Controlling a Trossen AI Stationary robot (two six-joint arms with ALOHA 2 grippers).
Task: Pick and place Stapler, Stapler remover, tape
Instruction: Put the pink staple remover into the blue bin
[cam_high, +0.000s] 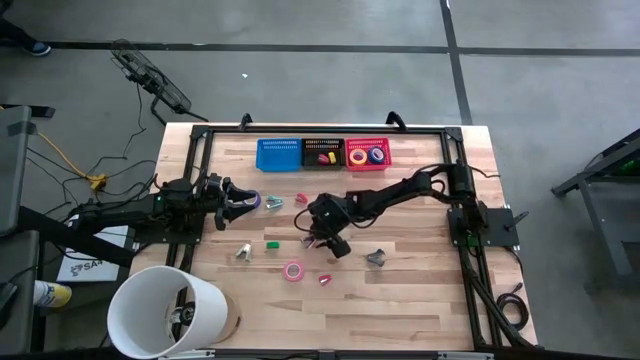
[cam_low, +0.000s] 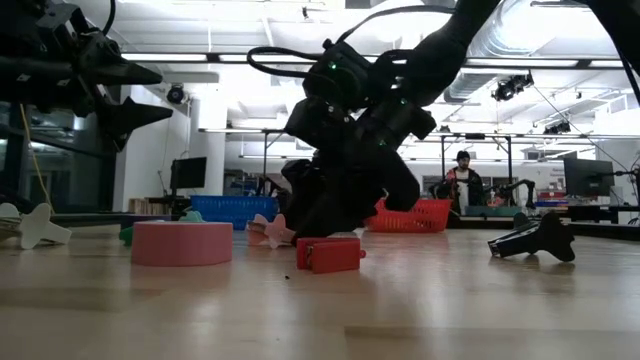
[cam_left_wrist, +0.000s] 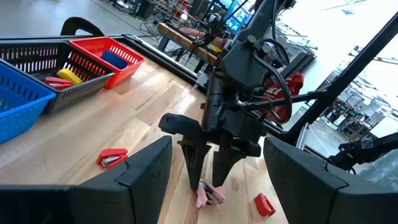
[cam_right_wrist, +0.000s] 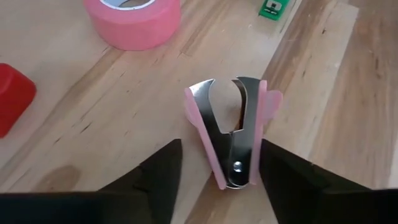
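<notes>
A pink staple remover (cam_right_wrist: 233, 134) lies flat on the table's middle, with its metal claws pointing away from my right gripper (cam_right_wrist: 221, 146). That gripper slants down over it, open, with one finger on each side of its hinge end. A pink tape roll (cam_right_wrist: 134, 18) and a red stapler (cam_low: 330, 253) rest on the table close by. My left gripper (cam_left_wrist: 211, 180) waits open and level at the table's left, above a purple tape roll (cam_high: 250, 200). Yellow and blue tape rolls sit in the red basket (cam_high: 367, 154). My right gripper has one finger (cam_right_wrist: 280, 168) close against the remover's pink side (cam_right_wrist: 260, 149) near the hinge; I cannot tell whether it touches. The other finger (cam_right_wrist: 165, 171) stands clear of the opposite side. The fingers come slanting down from the table's right, and the remover lies flat on the wood.
Blue (cam_high: 278, 153), black (cam_high: 322, 154) and red baskets line the far edge. A black staple remover (cam_high: 376, 258), a white one (cam_high: 243, 252), a green piece (cam_high: 271, 243) and another small red stapler (cam_left_wrist: 112, 157) lie about. A big white cylinder (cam_high: 165, 310) stands at the near left corner.
</notes>
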